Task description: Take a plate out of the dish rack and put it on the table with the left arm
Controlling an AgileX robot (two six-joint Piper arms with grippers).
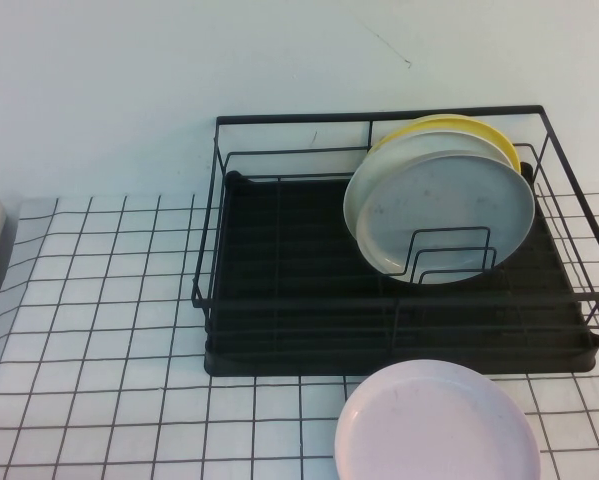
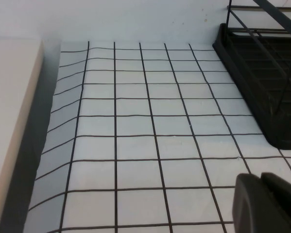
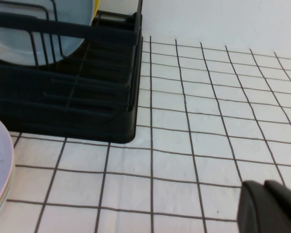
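A stack of plates, a pale pink-lilac one on top, already flat on the white black-gridded table (image 1: pixel 99 330), right in front of the black wire dish rack (image 1: pixel 279 290).

Looks like the placing step is basically done. Neither arm shows from above; only a dark corner of the left gripper (image 2: pixel 267 203) and right gripper (image 3: pixel 270 208) shows in each wrist view, low over bare tiles, so I can't tell open or closed. Yellow, cream and grey plates (image 1: pixel 449 215) stand in the rack. Next is probably just parking.
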